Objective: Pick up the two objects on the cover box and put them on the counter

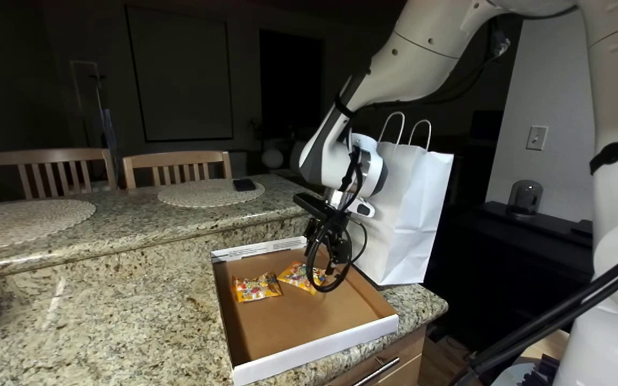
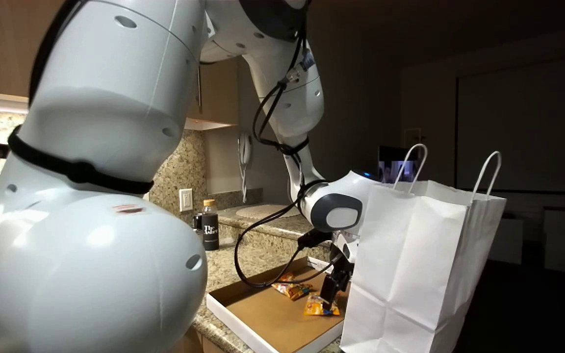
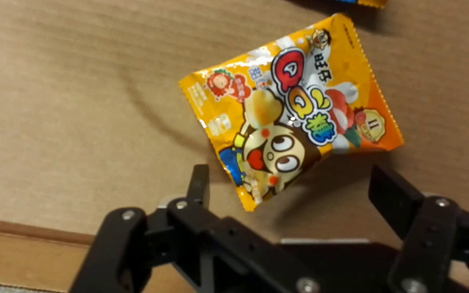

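Cardboard cover box [image 1: 317, 329], brown inside w/ white rim, sits on the speckled granite counter [image 1: 116, 321]; both pkts lie in it. I have the gripper [image 3: 293, 187] low over the box, fingers spread wide, no pkt gripped. Per my wrist view: nearer pkt [image 3: 291, 106], orange/yellow w/ cartoon face, lies printed side up just ahead of the fingertips, one corner showing betw. them; contact, can't tell. 2nd pkt [image 1: 257, 288] just beside it, only an edge of it in wrist view. White paper bag [image 1: 411, 225] w/ handles stands just beside the box, in both exterior views. Raised ledge [image 1: 126, 220] has round placemats [image 1: 196, 195], dark flat thing [image 1: 243, 185] on one; wooden chairs [image 1: 46, 156] beyond.
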### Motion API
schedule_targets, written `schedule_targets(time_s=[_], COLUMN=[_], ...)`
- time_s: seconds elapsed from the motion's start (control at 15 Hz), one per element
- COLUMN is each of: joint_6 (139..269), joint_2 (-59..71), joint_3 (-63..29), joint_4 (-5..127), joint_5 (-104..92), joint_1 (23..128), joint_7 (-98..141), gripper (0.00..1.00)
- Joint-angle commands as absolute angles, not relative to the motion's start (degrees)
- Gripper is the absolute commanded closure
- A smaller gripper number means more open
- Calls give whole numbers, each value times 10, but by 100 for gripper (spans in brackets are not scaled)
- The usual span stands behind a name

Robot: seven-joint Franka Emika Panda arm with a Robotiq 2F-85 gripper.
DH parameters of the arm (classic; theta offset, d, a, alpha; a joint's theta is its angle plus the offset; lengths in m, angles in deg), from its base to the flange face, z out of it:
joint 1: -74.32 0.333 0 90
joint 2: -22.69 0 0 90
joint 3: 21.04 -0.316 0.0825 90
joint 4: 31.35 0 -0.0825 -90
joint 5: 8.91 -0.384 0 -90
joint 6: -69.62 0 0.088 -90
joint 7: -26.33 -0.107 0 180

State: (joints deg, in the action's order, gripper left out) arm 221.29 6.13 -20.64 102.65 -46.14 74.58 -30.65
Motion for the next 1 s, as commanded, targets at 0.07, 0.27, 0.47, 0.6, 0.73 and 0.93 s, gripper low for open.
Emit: schedule_targets(time_s=[0.07,0.27,0.47,0.6,0.73,0.93], joint_6=[2213,2202,2204,2203,2202,2199], joint_2=[71,60,59,59,60,61], joint_3=[-198,-193,-192,-193,-194,-195], joint_4=[1035,1026,1024,1022,1021,1020], joint_5=[-451,-428,-402,-388,-374,-362], joint_1=[758,767,776,778,780,779], joint_7=[-350,-376,-404,-422,-436,-448], gripper=[0,0,0,0,0,0])
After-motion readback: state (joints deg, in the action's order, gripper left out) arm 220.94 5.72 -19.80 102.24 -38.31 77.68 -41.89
